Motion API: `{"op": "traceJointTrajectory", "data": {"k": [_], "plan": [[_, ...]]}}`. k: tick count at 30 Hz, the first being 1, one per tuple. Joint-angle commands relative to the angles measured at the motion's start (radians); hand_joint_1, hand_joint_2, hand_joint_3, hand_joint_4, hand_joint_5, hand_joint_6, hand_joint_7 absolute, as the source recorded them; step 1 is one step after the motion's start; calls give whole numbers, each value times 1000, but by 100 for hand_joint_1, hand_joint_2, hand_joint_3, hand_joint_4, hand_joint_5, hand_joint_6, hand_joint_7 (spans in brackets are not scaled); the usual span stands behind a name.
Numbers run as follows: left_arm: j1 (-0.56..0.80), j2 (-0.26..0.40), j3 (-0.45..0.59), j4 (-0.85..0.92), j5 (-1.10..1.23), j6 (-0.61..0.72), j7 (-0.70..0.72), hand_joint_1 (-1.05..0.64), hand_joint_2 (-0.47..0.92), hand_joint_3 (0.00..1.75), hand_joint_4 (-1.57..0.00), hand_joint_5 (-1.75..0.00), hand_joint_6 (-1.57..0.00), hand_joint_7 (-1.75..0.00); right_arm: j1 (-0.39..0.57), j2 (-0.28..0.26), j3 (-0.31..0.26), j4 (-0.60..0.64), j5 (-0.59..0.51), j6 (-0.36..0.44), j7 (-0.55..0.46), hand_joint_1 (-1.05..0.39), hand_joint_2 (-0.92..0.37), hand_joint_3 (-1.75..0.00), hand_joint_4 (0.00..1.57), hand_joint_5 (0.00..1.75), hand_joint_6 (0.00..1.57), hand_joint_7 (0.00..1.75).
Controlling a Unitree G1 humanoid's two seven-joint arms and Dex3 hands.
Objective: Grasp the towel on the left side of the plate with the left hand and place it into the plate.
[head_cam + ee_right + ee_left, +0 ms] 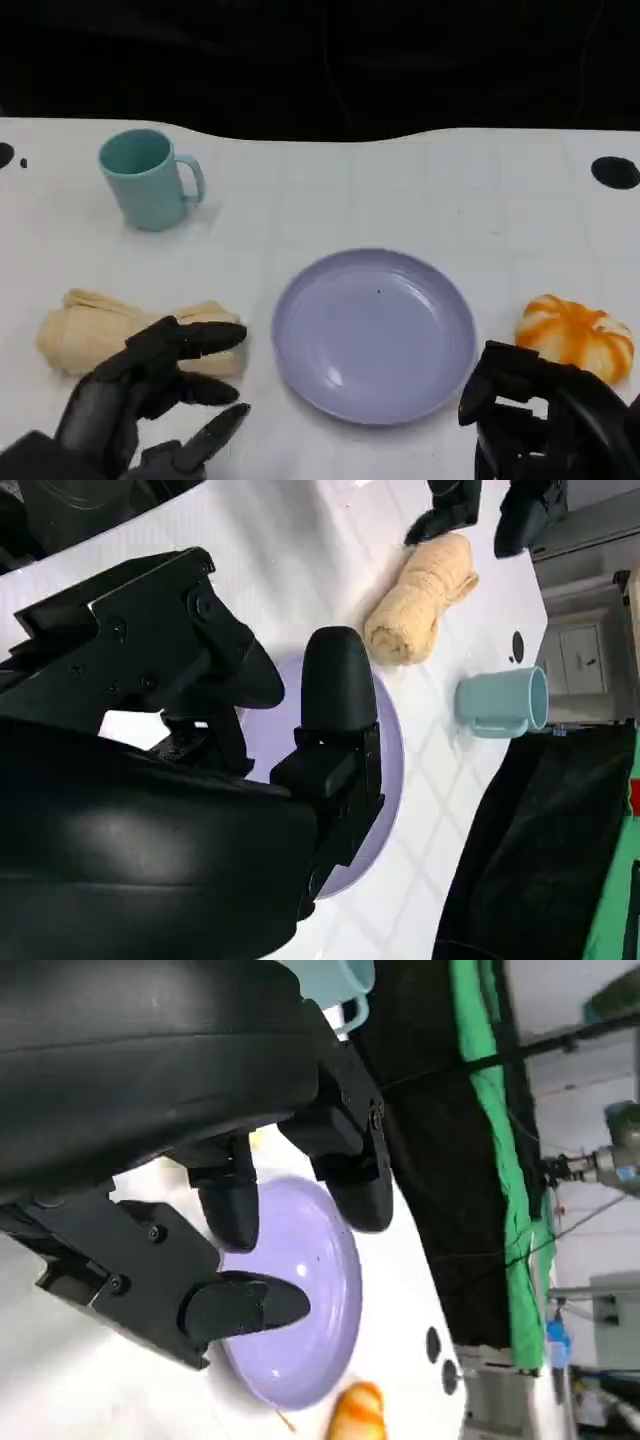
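**Left hand over the towel's near edge, nothing held**

Nearest to me in the head view are the left hand's fingers (205, 338), spread apart and reaching over the near right part of the towel (85, 328). From here I cannot tell whether the fingertips touch the cloth or hang just above it; nothing is pinched between them. The left hand (150, 385) comes in at the lower left, and its wrist view shows the same spread fingers (235, 1205) with only the plate (315, 1290) beyond them, so that camera gives me no help on contact.

Moving outward, the towel is a rolled, tan bundle lying on the white table (420, 190), left of the lavender plate and just beside its rim, not in it. The right wrist view gives me the clearest look at the roll (420, 600), with the dark fingertips of the left hand at its far end.

My right hand (540, 415) sits at the lower right, fingers curled in loosely and holding nothing, close to the plate's right edge. Just beyond it lies a small orange-and-cream bread bun. A teal mug (148, 180) stands upright at the far left, well apart from the towel.
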Motion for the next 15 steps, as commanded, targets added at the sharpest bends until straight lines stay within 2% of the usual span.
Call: {"op": "traceJointTrajectory", "data": {"k": [1,5,8,15], "plan": [[-7,43,0,25,138,-77,47,-37,91,7,-35,-72,-50,-13,8,-1,2,-14,5,-11,1,-1,-60,-124,75,175,55,168],[-13,68,1,23,223,-86,58,-41,89,1,-24,-63,-45,-6,6,4,10,-18,2,0,-5,-2,-60,-124,74,175,55,168],[-27,116,3,-6,341,-67,62,-46,90,1,-20,-61,-40,-3,0,11,16,-16,0,8,-12,-2,-61,-123,74,175,54,168],[-99,217,-4,-66,678,26,50,-57,92,1,-20,-50,-36,0,-9,11,21,-7,-7,9,-19,-5,-62,-120,74,175,54,168]]}}
